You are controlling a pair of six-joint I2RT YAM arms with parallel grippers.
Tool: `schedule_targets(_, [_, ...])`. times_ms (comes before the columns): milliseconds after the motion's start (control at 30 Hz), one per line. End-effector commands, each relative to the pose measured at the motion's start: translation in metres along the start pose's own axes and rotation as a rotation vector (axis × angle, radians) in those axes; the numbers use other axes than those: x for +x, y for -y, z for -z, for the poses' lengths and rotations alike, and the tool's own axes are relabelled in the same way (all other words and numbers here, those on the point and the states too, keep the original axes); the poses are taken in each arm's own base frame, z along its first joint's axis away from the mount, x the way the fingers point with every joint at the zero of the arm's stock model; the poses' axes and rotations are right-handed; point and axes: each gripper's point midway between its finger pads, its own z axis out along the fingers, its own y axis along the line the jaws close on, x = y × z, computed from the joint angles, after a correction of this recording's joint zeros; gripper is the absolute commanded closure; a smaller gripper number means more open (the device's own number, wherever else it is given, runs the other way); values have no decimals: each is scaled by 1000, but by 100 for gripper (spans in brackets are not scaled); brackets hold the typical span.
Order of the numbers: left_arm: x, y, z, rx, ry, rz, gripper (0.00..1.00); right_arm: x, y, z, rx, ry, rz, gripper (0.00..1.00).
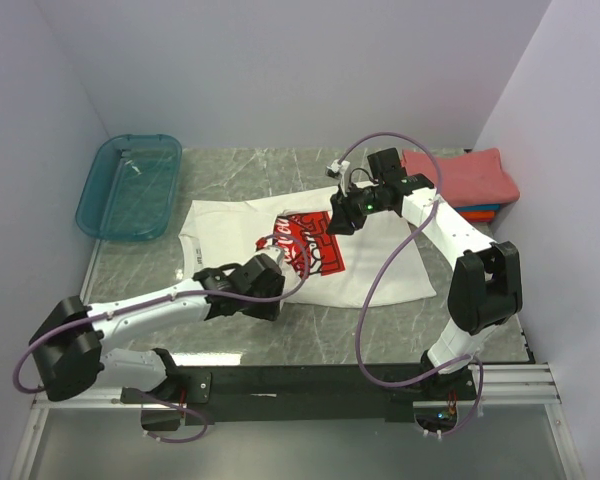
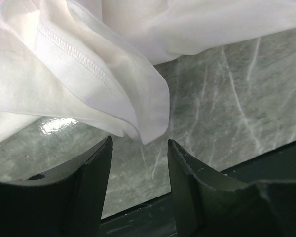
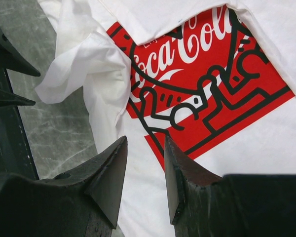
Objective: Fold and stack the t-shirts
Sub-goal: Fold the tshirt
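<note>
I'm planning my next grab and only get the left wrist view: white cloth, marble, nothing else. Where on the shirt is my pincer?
Observer: The left pincer is at the near edge of the white tee, right beside its red Coca-Cola print.
Operator: Is the other arm holding the shirt?
Observer: No. The right pincer hangs over the tee at the print's edge, jaws apart, nothing between them.
Operator: Where would the stack go?
Observer: A folded coral-red tee tops a pile at the far right corner of the table.
</note>
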Motion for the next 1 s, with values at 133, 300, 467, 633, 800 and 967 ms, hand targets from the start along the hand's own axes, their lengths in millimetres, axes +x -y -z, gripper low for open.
schedule_targets(133, [-18,-3,-1,-118,-10,-130,48,-11,-2,10,-4,34,20,57])
schedule_targets(300, [-17,-2,-10,-146,-49,-176,51,-11,-2,11,-6,36,18,57])
schedule_targets(467, [-10,-1,-15,-167,-80,-204,58,-10,0,13,-3,39,14,57])
schedule_targets(633, [-14,-1,-15,-190,-63,-204,69,-11,0,13,-6,42,14,57])
schedule_targets(800, [-18,0,-10,-190,-43,-204,89,-11,1,15,-1,43,15,57])
schedule_targets(967, [-21,0,-2,-177,-15,-195,100,-12,1,17,2,48,13,57])
